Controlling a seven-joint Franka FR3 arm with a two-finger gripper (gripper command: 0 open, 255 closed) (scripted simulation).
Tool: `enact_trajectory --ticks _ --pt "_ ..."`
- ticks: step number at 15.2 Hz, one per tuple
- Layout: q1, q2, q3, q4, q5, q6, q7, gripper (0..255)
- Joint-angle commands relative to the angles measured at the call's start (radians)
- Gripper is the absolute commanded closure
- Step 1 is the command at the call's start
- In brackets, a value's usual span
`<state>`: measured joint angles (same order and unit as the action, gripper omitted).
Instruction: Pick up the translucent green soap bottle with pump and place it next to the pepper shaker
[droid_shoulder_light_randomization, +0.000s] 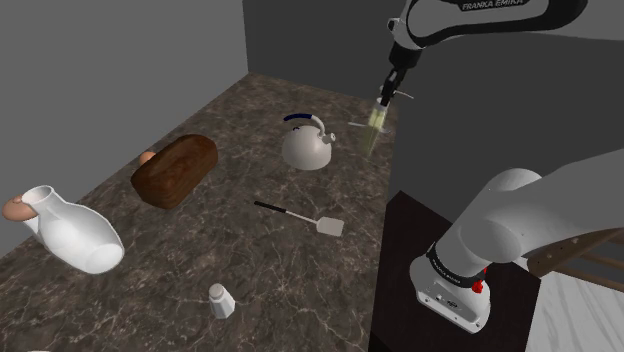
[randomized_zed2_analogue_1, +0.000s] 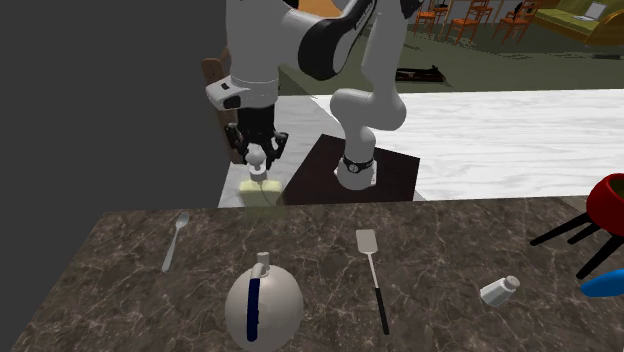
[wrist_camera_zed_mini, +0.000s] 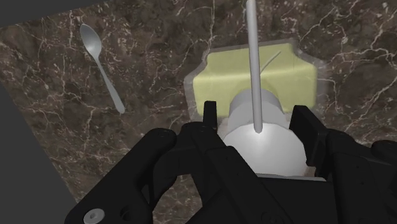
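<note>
Pale-green soap bottle (wrist_camera_zed_mini: 232, 79), clasped at its pump by the gripper (wrist_camera_zed_mini: 254, 116), needed carrying upright toward the near pepper shaker (droid_shoulder_light_randomization: 221, 300).

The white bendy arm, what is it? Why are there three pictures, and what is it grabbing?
It is a robot arm standing on a box beside a dark stone counter. At its end is a black claw with two fingers. One picture looks down from beside the robot. The second looks at the robot from across the counter. The third comes from a little camera on the claw itself. On the counter lie a white kettle, a spatula, a brown loaf, a white jug, a small shaker and a spoon. The claw is shut on the white pump top of a pale yellow-green soap bottle, near the counter's edge.
</note>
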<state>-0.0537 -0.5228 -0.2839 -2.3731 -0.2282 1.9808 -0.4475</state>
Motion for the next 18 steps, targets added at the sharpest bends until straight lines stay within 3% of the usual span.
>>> enact_trajectory --ticks 1,18 --pt "0.002 -0.003 0.004 0.025 0.003 -0.028 -0.002 255" --pt "0.013 0.012 0.026 0.263 0.028 -0.252 -0.024 255"
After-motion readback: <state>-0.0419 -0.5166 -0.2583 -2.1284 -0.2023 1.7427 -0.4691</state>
